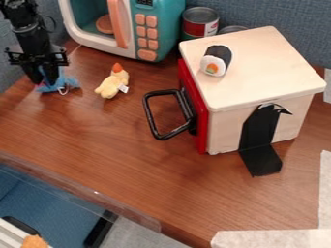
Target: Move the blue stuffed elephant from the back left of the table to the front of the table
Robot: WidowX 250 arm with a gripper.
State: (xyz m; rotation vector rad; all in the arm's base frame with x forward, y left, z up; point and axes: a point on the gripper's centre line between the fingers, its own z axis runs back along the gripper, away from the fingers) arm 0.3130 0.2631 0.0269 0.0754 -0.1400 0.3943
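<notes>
The black gripper [43, 81] hangs at the upper left, low over the wooden table, right at a small blue plush toy [63, 84]. Part of the toy lies beneath and behind the gripper, and a pale loop shows on its right side. Whether the toy is held cannot be made out. A yellow plush toy with an orange top [113, 83] lies a short way to the right of the gripper, apart from it.
A teal and white toy microwave [145, 29] stands behind, with a can [200, 22] beside it. To the right is a wooden box [259, 63] with a red front and black handle [150, 116]; a toy sushi roll [216, 60] lies on top. The table's front edge [97, 193] runs diagonally.
</notes>
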